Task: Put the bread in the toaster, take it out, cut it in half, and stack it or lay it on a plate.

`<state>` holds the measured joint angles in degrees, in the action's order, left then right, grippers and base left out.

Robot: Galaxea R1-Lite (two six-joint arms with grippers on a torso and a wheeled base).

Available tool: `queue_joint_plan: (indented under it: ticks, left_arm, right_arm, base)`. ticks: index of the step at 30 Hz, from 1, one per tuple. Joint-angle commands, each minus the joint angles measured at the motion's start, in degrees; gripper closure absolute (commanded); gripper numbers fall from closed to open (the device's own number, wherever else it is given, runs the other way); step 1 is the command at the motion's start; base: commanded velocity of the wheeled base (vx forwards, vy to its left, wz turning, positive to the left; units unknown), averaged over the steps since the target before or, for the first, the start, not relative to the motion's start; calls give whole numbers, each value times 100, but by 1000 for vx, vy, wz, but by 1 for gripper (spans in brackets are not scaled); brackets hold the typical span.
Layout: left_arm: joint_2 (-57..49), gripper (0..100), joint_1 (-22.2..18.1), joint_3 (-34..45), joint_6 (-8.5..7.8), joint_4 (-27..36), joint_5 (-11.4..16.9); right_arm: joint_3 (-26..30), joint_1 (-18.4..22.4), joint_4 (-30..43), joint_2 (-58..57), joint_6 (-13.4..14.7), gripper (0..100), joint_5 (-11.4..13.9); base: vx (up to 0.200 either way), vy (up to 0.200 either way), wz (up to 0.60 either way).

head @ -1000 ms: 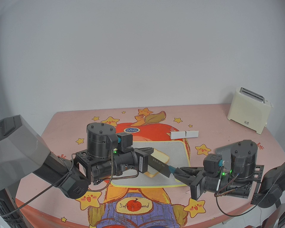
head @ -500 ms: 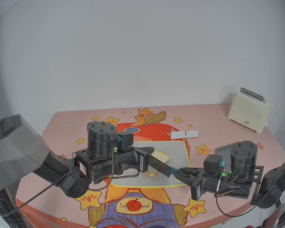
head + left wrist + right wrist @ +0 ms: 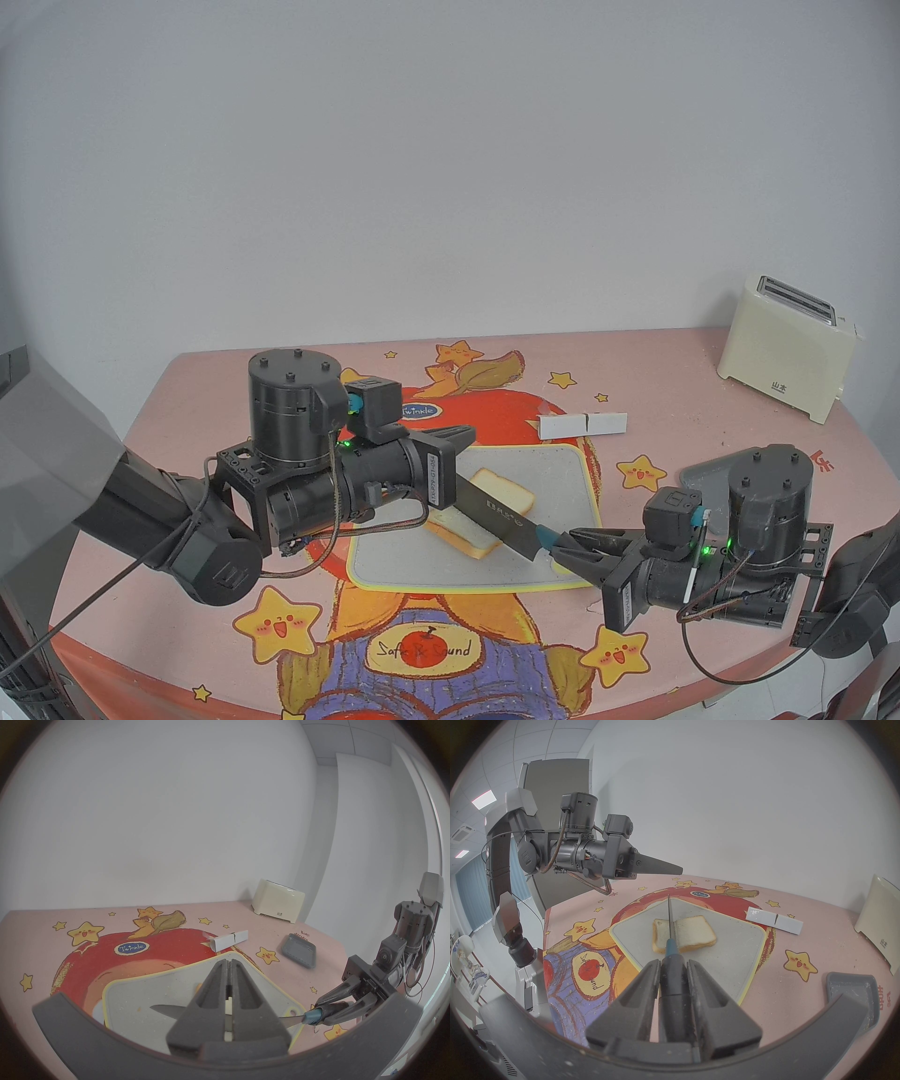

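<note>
Left claw point(image 3: 457, 437), shut and empty, is lifting away to 10 o'clock of the bread point(image 3: 506, 487); right claw point(image 3: 565, 544) is clamping the knife point(image 3: 502, 513) across it on the board point(image 3: 562, 469), so cutting is likely proceeding unbraced

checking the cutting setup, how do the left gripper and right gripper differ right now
The right gripper is shut on the handle of the knife; the left gripper is shut on nothing. The right gripper sits low off the near right corner of the cutting board, its blade across the bread; the left gripper hangs above the board's left side, apart from the bread. Both are shut and point toward the board.
</note>
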<state>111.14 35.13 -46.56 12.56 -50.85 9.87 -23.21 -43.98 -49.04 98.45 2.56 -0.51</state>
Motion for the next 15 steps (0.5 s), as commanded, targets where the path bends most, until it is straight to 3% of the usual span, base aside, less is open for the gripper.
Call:
queue_joint_plan:
  ticks: [1,15]
  left_arm:
    - [22,100,-24,76,1,-13,-3]
    - [338,100,-6,112,10,-31,-3]
  right_arm:
    - [1,-5,-9,7,-10,100,7]
    - [-17,-5,-26,-28,8,100,7]
  base:
    - [0,0,0]
    - [0,0,0]
